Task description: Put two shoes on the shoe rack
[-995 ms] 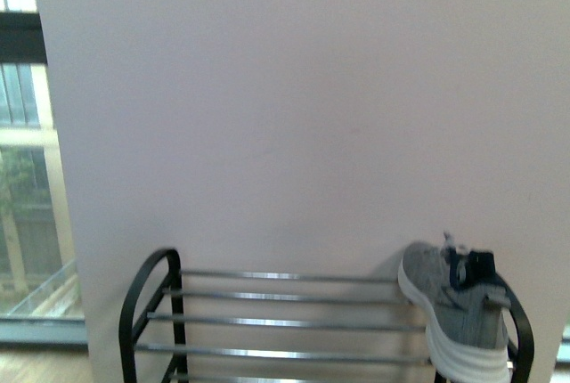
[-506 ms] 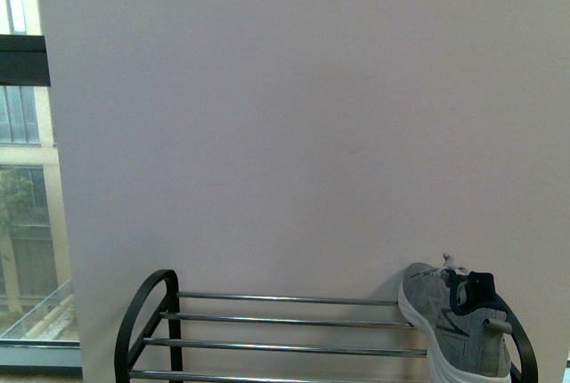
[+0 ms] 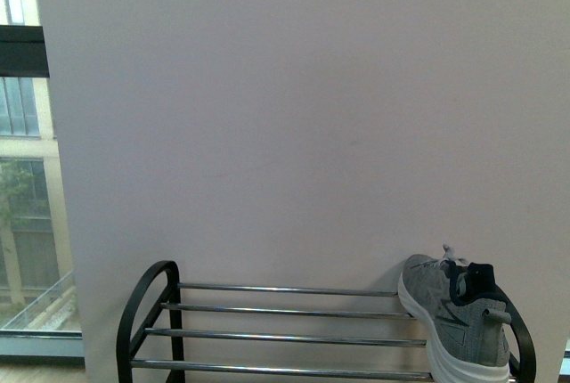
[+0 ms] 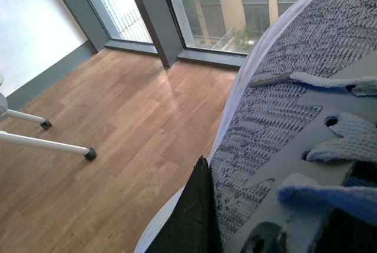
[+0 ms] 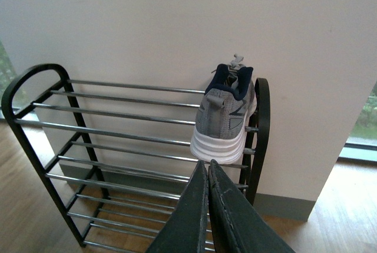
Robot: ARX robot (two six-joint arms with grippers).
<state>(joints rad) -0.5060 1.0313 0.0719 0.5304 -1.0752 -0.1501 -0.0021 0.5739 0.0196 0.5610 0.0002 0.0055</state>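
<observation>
Standing against a pale wall [image 3: 294, 116], the shoe rack [image 3: 285, 290] is showing its black arched side frames and thin chrome bars. One grey sneaker [image 3: 454, 321] is already sitting on the top tier at the far right end, just beside the right frame, with its white sole resting on the bars. Its dark collar and heel are facing the near side and its toe is pointing toward the wall. The other bars in view are lying bare.

The right gripper [image 5: 207, 163] is hanging in front of the rack, near the right end and lower than the racked shoe. Its two dark fingers are pressing flat against each other with nothing between them.

Over on the left, the second sneaker [image 4: 283, 117] is filling most of the wrist camera's view, its grey knit side and pale laces lying very close to the lens. The left gripper [image 4: 199, 200] is holding it up above the wooden floor [image 4: 106, 147]. One black finger is lying tight along the shoe's side, and the other is probably hiding behind the upper, since I am not seeing it clearly.

Beyond this shoe, tall windows [image 4: 235, 0] are letting in daylight, and thin white legs [image 4: 41, 142] of some stand are resting on the floor farther off.
</observation>
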